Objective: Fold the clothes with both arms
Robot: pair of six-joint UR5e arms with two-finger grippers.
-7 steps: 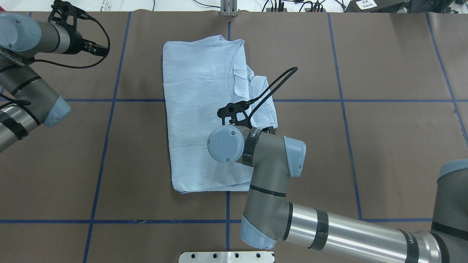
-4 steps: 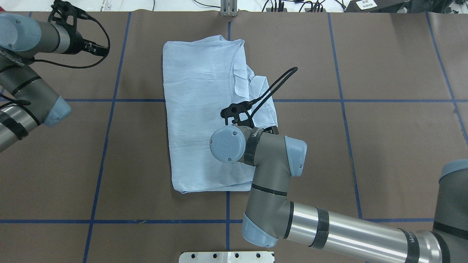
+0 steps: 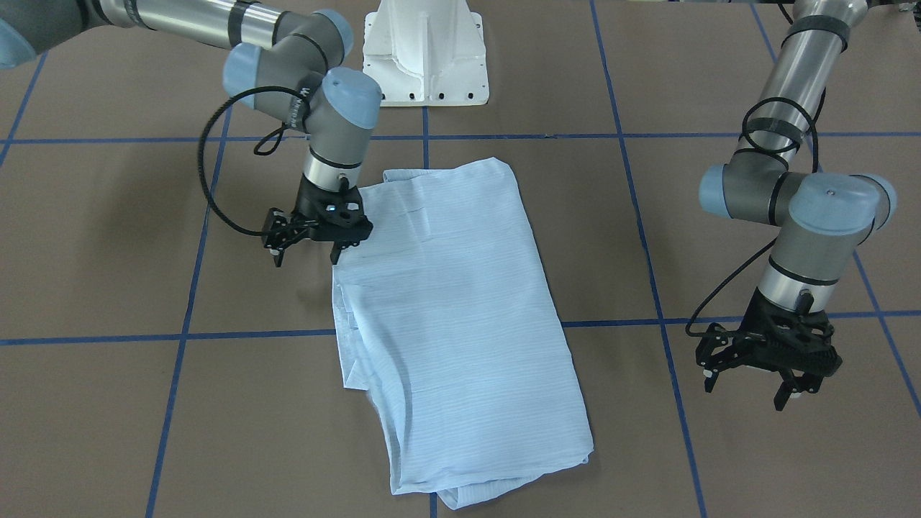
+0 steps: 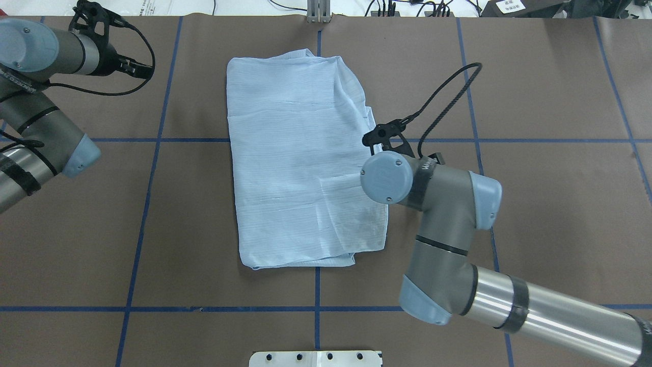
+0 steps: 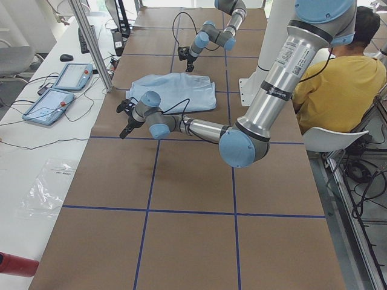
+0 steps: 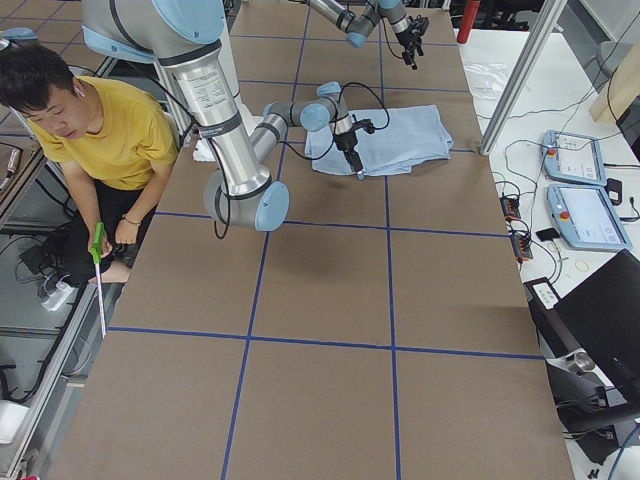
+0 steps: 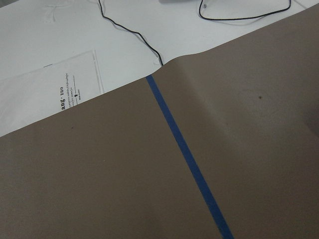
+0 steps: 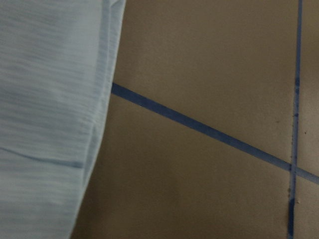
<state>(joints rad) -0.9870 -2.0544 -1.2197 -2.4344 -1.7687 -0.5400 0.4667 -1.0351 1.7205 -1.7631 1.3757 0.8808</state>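
Observation:
The light blue shirt (image 4: 300, 158) lies folded into a long rectangle in the middle of the table, also seen in the front-facing view as the shirt (image 3: 453, 316). My right gripper (image 3: 308, 257) hangs open just above the table at the shirt's edge, with one finger over the fabric's border and nothing held. In the overhead view the wrist hides it. My left gripper (image 3: 747, 394) hovers open and empty over bare table far from the shirt, also seen as the left gripper (image 4: 137, 69). The right wrist view shows the shirt's edge (image 8: 45, 99) beside a blue tape line.
Blue tape lines divide the brown table cover (image 4: 535, 204) into squares. The white pedestal base (image 3: 424, 65) stands at the robot's side. A metal post (image 4: 318, 10) and cables sit at the far edge. A seated person in yellow (image 5: 338, 78) is beside the table.
My right arm has swung to the right, off the shirt's middle to its right edge. The bunched flap on that side now lies flat, nearer the robot. The left arm has barely moved.

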